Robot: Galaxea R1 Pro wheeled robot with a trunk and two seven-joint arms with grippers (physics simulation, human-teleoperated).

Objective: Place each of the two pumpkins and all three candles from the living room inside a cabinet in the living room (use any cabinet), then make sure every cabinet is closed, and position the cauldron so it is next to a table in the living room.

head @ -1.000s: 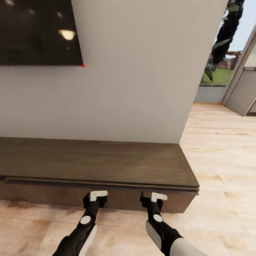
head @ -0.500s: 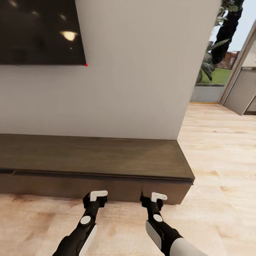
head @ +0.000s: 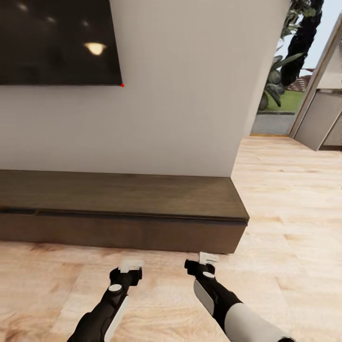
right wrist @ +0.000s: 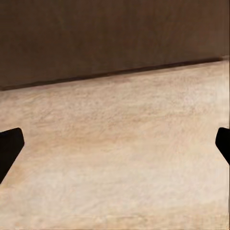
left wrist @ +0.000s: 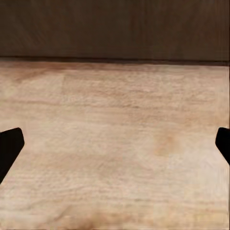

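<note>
The long, low dark brown cabinet [head: 118, 194] runs along the white wall, and its drawer fronts look shut. My left gripper [head: 129, 266] and right gripper [head: 205, 260] hang low over the wood floor, a short way in front of the cabinet and not touching it. Both are open with nothing between the fingers. In the left wrist view the black fingertips [left wrist: 9, 146] stand wide apart, with the cabinet front [left wrist: 115, 28] beyond. The right wrist view has the same spread fingertips [right wrist: 9, 146] and the cabinet front [right wrist: 110, 38]. Pumpkins, candles, cauldron and low table are out of view.
A dark television [head: 57, 42] hangs on the wall above the cabinet. The wall ends at a corner at the cabinet's right end. Past it, light wood floor [head: 294, 213] leads to a glass opening with plants [head: 285, 71].
The camera has backed away from the cabinet and shifted slightly. Both grippers, earlier right at the cabinet front, now hang over the floor, clear of it.
</note>
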